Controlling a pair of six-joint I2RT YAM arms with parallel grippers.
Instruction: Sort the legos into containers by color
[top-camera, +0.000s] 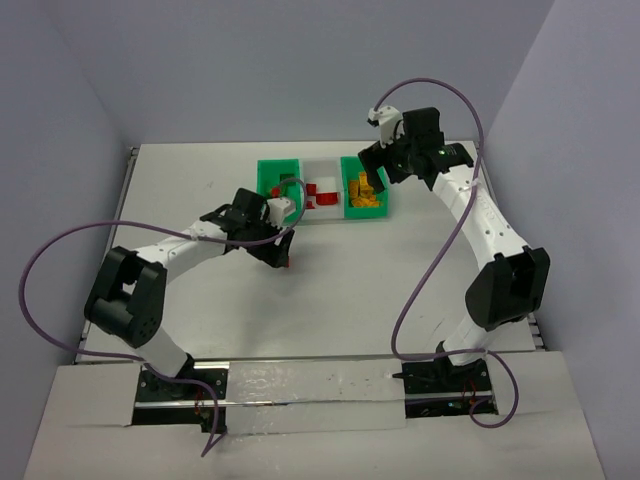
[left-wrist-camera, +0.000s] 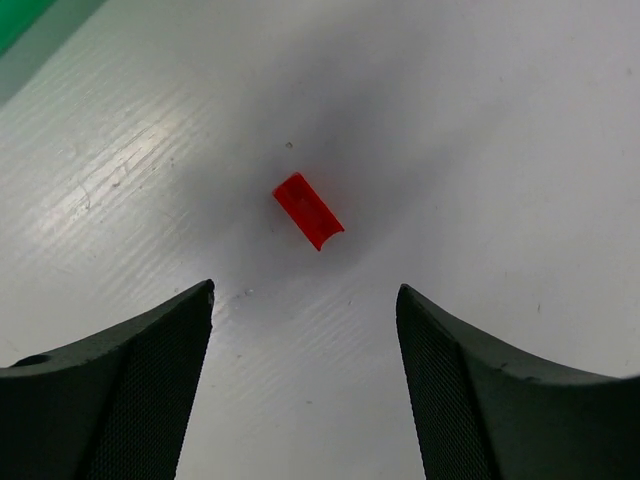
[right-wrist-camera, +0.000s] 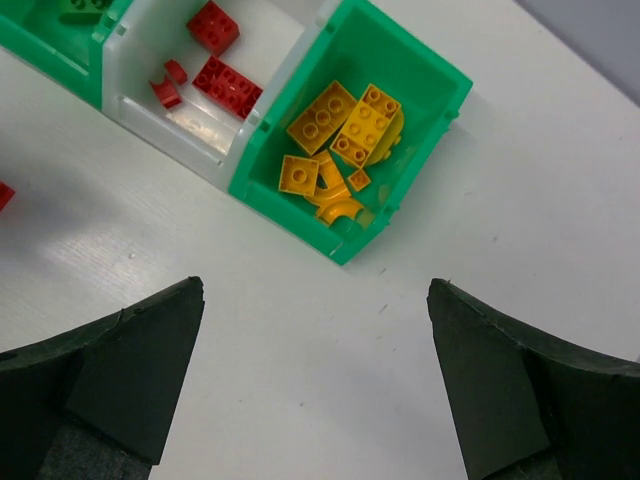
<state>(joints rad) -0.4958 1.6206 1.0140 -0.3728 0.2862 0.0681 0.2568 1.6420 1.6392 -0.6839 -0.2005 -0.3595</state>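
One small red piece (left-wrist-camera: 308, 211) lies on the white table, just ahead of and between the fingers of my open, empty left gripper (left-wrist-camera: 305, 290); it shows under that gripper from the top (top-camera: 289, 263). The three joined containers stand at the back. The right green bin (right-wrist-camera: 285, 222) holds several orange and yellow bricks (right-wrist-camera: 340, 130). The white middle bin (right-wrist-camera: 180, 150) holds red pieces (right-wrist-camera: 228, 85). The left green bin (right-wrist-camera: 50, 55) holds a green brick (right-wrist-camera: 85, 8). My right gripper (right-wrist-camera: 315, 285) is open and empty, above the table beside the right green bin.
The left arm (top-camera: 190, 245) reaches across the table's left half. The right arm (top-camera: 480, 215) stands along the right side, its wrist over the bins' right end (top-camera: 365, 195). A red bit (right-wrist-camera: 4, 195) shows at the left edge of the right wrist view.
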